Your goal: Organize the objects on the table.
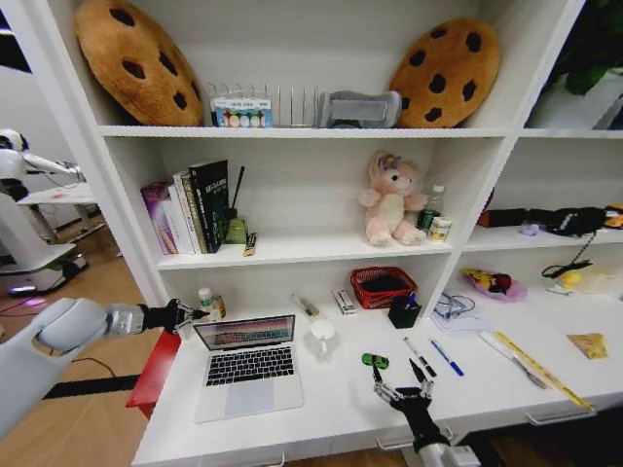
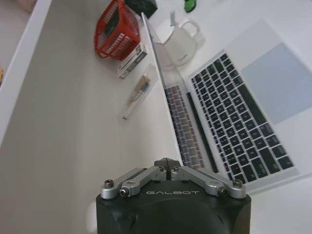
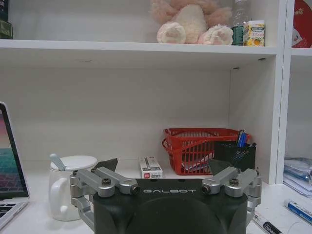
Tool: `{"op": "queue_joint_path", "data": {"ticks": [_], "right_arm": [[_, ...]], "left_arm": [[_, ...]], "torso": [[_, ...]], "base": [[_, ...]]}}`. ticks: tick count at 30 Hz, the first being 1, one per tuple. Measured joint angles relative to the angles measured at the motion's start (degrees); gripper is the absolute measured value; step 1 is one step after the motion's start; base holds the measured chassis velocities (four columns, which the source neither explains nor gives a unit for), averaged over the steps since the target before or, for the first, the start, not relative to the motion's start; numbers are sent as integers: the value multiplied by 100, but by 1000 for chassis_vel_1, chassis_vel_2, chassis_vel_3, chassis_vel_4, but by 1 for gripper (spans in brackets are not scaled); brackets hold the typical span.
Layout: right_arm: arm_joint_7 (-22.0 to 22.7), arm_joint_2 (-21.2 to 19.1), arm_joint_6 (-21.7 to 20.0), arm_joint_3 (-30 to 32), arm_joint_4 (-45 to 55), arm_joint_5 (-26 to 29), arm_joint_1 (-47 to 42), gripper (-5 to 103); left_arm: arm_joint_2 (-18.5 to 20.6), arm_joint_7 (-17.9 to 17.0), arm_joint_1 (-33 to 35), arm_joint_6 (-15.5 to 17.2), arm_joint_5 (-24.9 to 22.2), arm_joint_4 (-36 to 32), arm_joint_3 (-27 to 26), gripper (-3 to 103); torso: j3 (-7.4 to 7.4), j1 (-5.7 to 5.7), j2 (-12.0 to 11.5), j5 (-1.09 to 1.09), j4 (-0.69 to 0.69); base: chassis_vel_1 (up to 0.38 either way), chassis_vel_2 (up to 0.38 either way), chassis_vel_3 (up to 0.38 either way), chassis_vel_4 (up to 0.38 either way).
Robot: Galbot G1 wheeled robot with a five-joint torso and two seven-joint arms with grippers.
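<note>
Open silver laptop (image 1: 248,375) near the left end of the white table (image 1: 331,413), screen lit, black keys facing the front edge. Just right of it a white mug (image 1: 322,336) with a spoon, and farther right a tiny green toy car (image 1: 374,361). Beyond the car, a dark pen (image 1: 420,356) and a blue pen (image 1: 447,357) lying side by side, then a yellow ruler (image 1: 540,368) toward the right end. Red basket (image 1: 383,286) and black pen cup (image 1: 403,311) against the back wall under the shelf. Left gripper (image 1: 187,314) raised beside the laptop screen's left edge, jaws clenched together, grasping nothing. Right gripper (image 1: 411,381) low at the front edge, just below the toy car, jaws released and spread wide, touching nothing.
</note>
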Motion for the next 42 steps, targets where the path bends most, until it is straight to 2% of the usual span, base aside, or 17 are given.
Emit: {"op": "queue_joint_path", "data": {"ticks": [9, 14, 21, 25, 27, 28, 30, 31, 32, 33, 35, 36, 37, 38, 40, 41, 42], "right_arm": [[6, 11, -3, -13, -25, 15, 23, 100], [8, 21, -6, -17, -25, 15, 12, 100], [16, 37, -10, 3, -11, 6, -25, 100], [21, 45, -17, 4, 1, -2, -30, 100], [26, 46, -22, 19, 6, -3, -34, 100], [26, 46, -22, 19, 6, -3, -34, 100], [54, 50, -27, 47, 11, -3, -32, 100], [144, 58, -45, 73, 20, 16, -23, 100], [144, 58, -45, 73, 20, 16, -23, 100], [168, 58, -58, 79, 20, 24, -22, 100], [281, 46, -112, 105, 20, 72, -7, 100], [281, 46, -112, 105, 20, 72, -7, 100], [336, 28, -140, 114, 20, 116, 23, 100], [336, 28, -140, 114, 20, 116, 23, 100], [371, -15, -172, 119, 16, 165, 81, 100], [371, -15, -172, 119, 16, 165, 81, 100], [454, -45, -240, 129, 11, 142, 114, 100]], "left_arm": [[245, 318, 827, -171, -186, -462, -505, 0], [228, 503, 1215, -215, 36, -747, -608, 0], [-310, 847, 1941, -576, 794, -907, -760, 0], [-553, 595, 2032, -629, 850, -932, -778, 0], [-788, 20, 2065, -523, 500, -911, -850, 0], [-788, 20, 2065, -523, 500, -911, -850, 0], [-1072, -340, 2184, -295, 59, -880, -1062, 0], [-1435, -878, 2354, -33, -546, -851, -1279, 0], [-1435, -878, 2354, -33, -546, -851, -1279, 0], [-1585, -1199, 2429, 83, -787, -852, -1335, 0], [-2304, -2572, 2717, 667, -1509, -1028, -1496, 0], [-2304, -2572, 2717, 667, -1509, -1028, -1496, 0], [-2695, -3399, 2823, 896, -1845, -1180, -1505, 4], [-2695, -3399, 2823, 896, -1845, -1180, -1505, 4], [-3367, -4793, 2911, 1332, -2310, -1519, -1504, 15], [-3367, -4793, 2911, 1332, -2310, -1519, -1504, 15], [-3713, -5405, 2987, 1672, -2538, -1807, -1531, 20]], "torso": [[-1, 0, 0, -1, 0], [0, 0, 0, 0, -1], [0, -1, 0, -2, 1], [0, -1, 0, -1, 1], [0, 0, 0, 0, -2], [0, 0, 0, 0, -2], [0, 0, 0, 0, -2], [-1, 0, 0, 0, 1], [-1, 0, 0, 0, 1], [0, 0, 0, 0, 1], [-1, -1, 0, -2, 0], [-1, -1, 0, -2, 0], [-1, -1, 0, -1, 2], [-1, -1, 0, -1, 2], [-1, -1, 0, 0, 1], [-1, -1, 0, 0, 1], [-1, -1, 0, -2, 1]], "base": [[0, 0, 0, 0], [0, 0, 0, 0], [0, 0, 0, 0], [0, 0, 0, 0], [0, 0, 0, 0], [0, 0, 0, 0], [0, 0, 0, 0], [0, 0, 0, 0], [0, 0, 0, 0], [0, 0, 0, 0], [0, 0, 0, 0], [0, 0, 0, 0], [0, 0, 0, 0], [0, 0, 0, 0], [0, 0, 0, 0], [0, 0, 0, 0], [0, 0, 0, 0]]}}
